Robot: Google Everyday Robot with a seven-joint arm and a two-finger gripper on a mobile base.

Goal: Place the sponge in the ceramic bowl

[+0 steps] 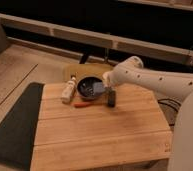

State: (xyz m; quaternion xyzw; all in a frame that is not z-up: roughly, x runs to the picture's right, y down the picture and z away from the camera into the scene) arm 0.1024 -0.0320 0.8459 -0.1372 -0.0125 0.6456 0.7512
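Note:
The ceramic bowl (88, 90), dark and glossy, stands at the back of the wooden table (100, 135). The blue-grey sponge (99, 88) hangs over the bowl's right half. My gripper (106, 83) is at the end of the white arm that reaches in from the right. It is right beside the sponge at the bowl's right edge. Whether it touches the sponge, I cannot tell.
A narrow black block (111, 97) stands just right of the bowl, under the arm. A thin red stick (84, 105) lies in front of the bowl and a white bottle (68, 91) lies to its left. A tan board (87, 70) lies behind. A dark mat (15, 125) covers the left side.

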